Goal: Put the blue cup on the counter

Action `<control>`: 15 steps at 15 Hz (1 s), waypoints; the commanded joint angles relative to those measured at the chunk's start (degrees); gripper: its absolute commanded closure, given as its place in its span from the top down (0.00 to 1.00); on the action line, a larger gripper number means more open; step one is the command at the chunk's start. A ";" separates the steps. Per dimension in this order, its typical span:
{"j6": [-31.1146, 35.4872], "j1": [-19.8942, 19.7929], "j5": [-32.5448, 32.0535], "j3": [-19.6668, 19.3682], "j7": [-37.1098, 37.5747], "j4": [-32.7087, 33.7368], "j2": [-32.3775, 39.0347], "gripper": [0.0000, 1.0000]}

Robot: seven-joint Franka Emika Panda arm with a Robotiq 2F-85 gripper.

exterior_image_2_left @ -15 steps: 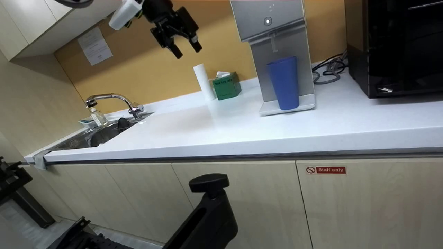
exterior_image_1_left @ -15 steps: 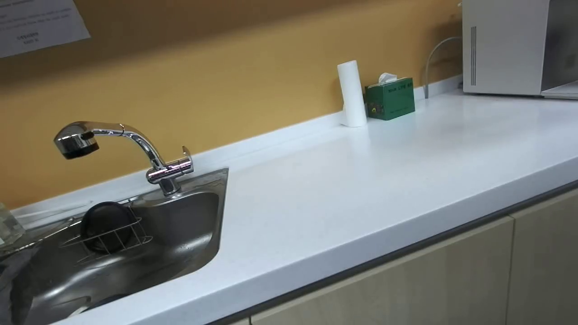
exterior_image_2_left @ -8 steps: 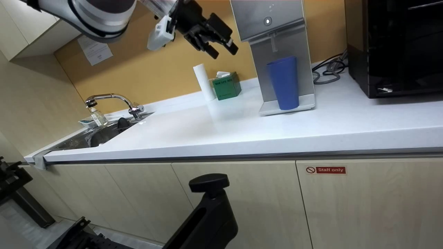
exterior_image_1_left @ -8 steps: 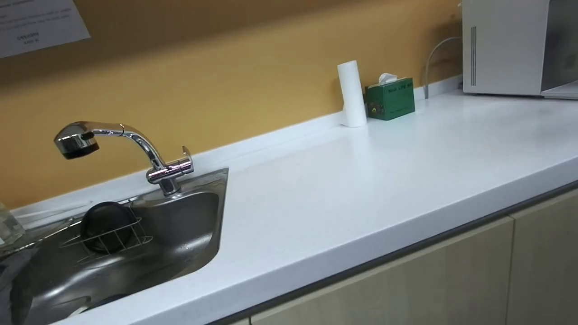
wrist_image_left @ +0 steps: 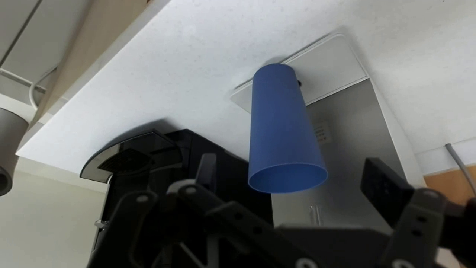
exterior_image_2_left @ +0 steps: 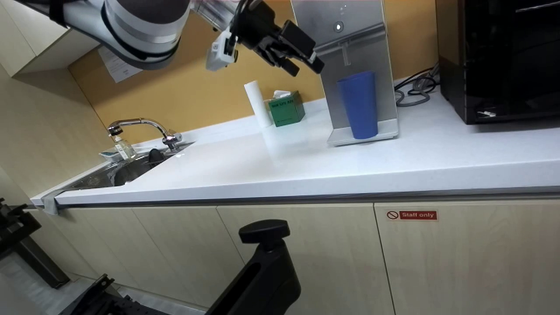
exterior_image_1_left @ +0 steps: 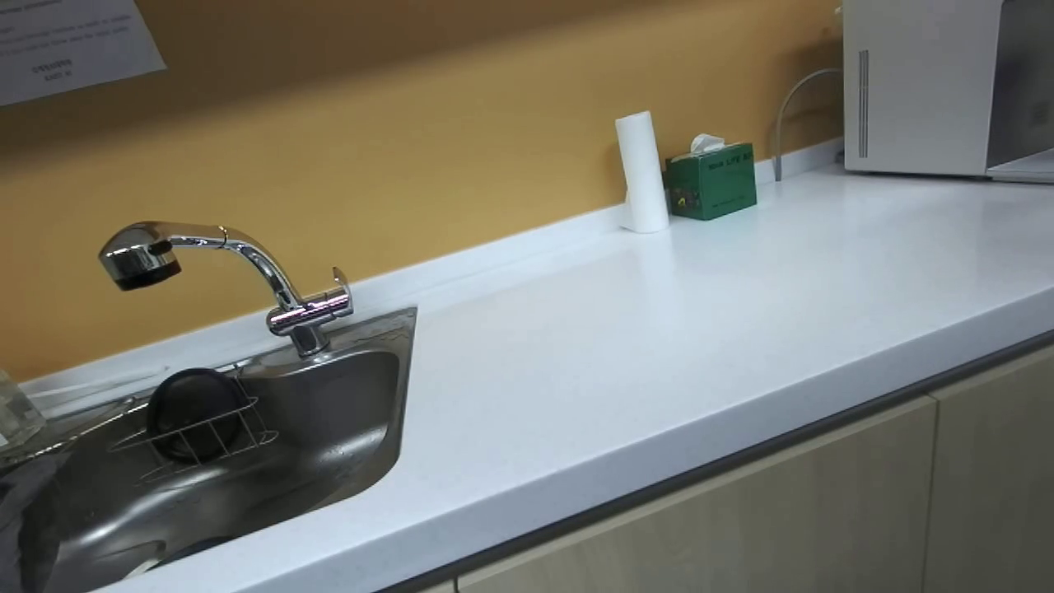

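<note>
Blue cup (exterior_image_2_left: 359, 105) stands on dispenser tray (exterior_image_2_left: 388, 129); tool (exterior_image_2_left: 306, 69) hovers, spread.

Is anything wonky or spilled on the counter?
I see no spill. One slightly odd thing: by the sink, what looks like a grey cloth droops over the front edge of the counter, as if left hanging. The cup stands upright on the dispenser's base.
</note>
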 commanded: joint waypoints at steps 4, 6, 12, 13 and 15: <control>6.98 2.46 2.16 -1.53 -6.41 -0.18 3.60 1.00; 10.75 4.35 3.97 -2.49 -10.53 -0.36 6.17 1.00; 16.96 5.33 7.94 -2.48 -16.10 1.18 13.75 1.00; 17.56 8.00 10.15 -5.25 -18.32 1.62 14.65 1.00; 19.18 8.09 11.37 -6.76 -19.55 2.75 16.54 1.00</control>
